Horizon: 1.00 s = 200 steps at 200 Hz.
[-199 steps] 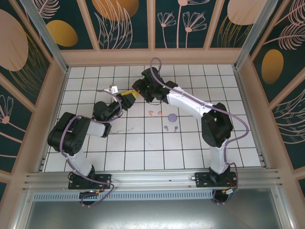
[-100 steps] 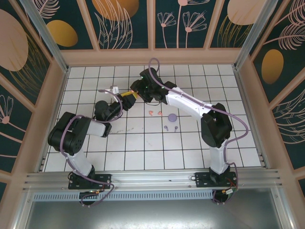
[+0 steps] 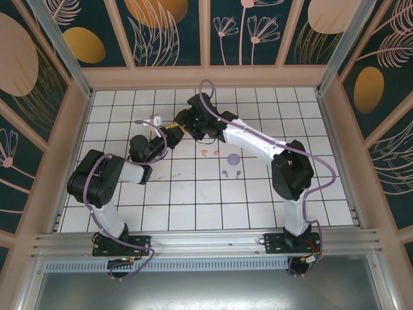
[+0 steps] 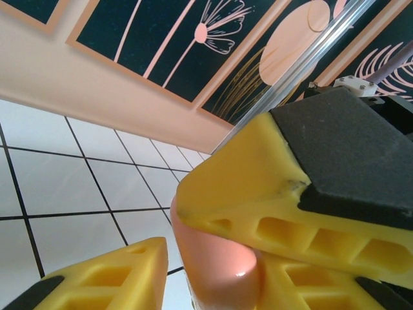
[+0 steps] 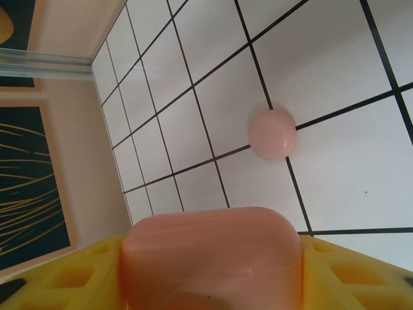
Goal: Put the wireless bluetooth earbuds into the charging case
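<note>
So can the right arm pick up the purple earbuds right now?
Probably not just yet. The right gripper is shut on the pink case, so it has no room. The purple earbuds lie in the open on the table with nothing over them, so it likely could after letting go.

Pink case (image 5: 210, 255) aloft, coral earbuds (image 3: 205, 153) loose
</note>
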Each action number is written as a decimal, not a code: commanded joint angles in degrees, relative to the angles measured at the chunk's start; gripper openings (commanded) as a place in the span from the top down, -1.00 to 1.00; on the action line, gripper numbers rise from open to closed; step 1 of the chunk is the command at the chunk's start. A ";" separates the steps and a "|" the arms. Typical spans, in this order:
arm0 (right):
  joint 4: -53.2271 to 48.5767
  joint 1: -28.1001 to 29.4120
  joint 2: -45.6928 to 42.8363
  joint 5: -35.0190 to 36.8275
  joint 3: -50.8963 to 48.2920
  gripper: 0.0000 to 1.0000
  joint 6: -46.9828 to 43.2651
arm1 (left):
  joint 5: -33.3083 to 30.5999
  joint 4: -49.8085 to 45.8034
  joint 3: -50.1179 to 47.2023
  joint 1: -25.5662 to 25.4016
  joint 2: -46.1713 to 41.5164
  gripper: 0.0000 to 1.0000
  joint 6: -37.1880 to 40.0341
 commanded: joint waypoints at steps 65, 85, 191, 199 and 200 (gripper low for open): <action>2.06 0.69 0.63 -1.85 1.95 0.34 1.64 | 0.19 6.17 0.71 -0.33 3.18 0.73 -2.54; 2.75 0.70 0.53 -2.24 1.82 0.33 2.02 | 0.24 6.36 0.74 -0.33 3.31 0.91 -2.64; 11.90 -6.25 -14.56 0.98 -11.62 -0.39 -3.50 | 5.87 -1.18 2.61 -0.38 -0.59 1.00 -1.42; 12.20 -7.08 -16.13 0.49 -13.80 -0.40 -5.09 | 7.20 -2.05 3.53 -0.37 -0.84 1.00 -1.23; 12.20 -7.24 -16.31 0.48 -14.10 -0.40 -5.35 | 7.41 -2.19 3.67 -0.35 -0.85 1.00 -1.19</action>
